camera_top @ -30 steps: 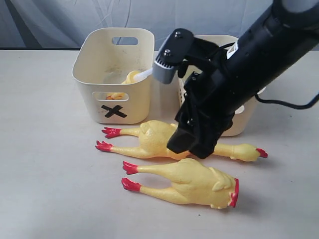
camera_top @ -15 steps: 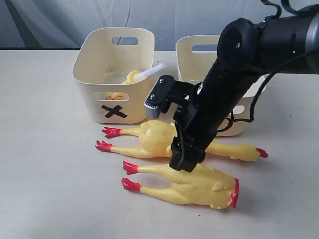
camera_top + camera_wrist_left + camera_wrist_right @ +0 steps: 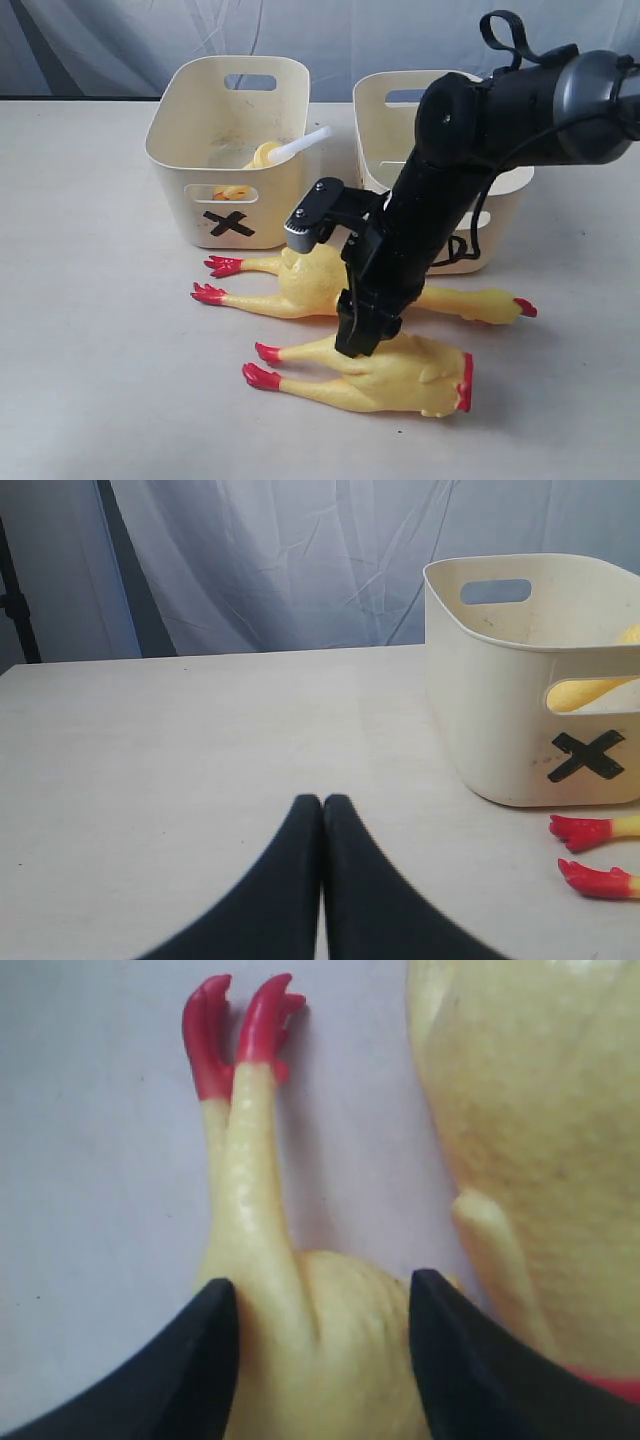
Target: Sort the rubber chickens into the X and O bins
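**Right gripper clamping the front chicken near its legs**

The right gripper [image 3: 358, 338] is reaching down at the lower centre of the exterior view and is grasping the front chicken [image 3: 400, 378]. Its two black fingers [image 3: 215, 1360] are pressing against either side of the yellow body where the legs join. This chicken is lying on the bench [image 3: 100, 380], red feet pointing to the frame's left. Just behind it, the rear chicken [image 3: 305, 285] is lying stretched across the middle, partly hidden by the arm. The X bin [image 3: 180, 140] is standing at the upper left and is holding a third chicken [image 3: 265, 153] with a white tube [image 3: 302, 147] leaning over the rim. The second bin [image 3: 505, 205] is sitting at the upper right (its mark is hidden by the arm). The left gripper [image 3: 322, 815] is hovering clenched, fingers touching, over bare bench beside the X bin.
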`<state>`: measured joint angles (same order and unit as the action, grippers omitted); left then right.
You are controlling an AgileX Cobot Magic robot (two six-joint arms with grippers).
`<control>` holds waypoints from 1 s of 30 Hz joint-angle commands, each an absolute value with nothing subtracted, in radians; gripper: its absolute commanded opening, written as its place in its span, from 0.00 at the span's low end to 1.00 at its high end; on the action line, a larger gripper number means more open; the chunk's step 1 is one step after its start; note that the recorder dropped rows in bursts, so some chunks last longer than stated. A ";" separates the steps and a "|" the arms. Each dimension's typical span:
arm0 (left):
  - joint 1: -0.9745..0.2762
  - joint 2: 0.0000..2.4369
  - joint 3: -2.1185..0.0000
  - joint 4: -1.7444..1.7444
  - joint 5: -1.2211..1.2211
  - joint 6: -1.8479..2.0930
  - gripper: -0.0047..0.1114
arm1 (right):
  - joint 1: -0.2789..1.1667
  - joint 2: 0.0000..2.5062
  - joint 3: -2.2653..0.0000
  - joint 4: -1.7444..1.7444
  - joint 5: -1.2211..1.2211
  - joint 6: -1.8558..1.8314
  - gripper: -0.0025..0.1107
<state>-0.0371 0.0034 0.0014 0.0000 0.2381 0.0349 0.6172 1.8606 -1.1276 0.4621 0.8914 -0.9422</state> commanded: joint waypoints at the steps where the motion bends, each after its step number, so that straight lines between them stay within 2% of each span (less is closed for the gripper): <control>1: -0.041 0.000 0.000 -0.006 0.233 0.029 0.04 | 0.618 1.900 -1.120 0.447 0.893 -0.949 0.32; 5: -0.041 0.000 0.000 -0.006 0.233 0.029 0.04 | 0.618 1.868 -1.120 0.526 0.934 -0.952 0.26; 12: -0.041 0.000 0.000 -0.006 0.233 0.029 0.04 | 0.618 1.747 -1.122 0.686 0.972 -1.002 0.26; 19: -0.041 0.000 0.000 -0.006 0.233 0.029 0.04 | 0.618 1.625 -1.122 0.690 0.950 -1.020 0.26; 30: -0.041 0.000 0.000 -0.006 0.233 0.029 0.04 | 0.618 1.591 -1.122 0.684 0.982 -1.020 0.28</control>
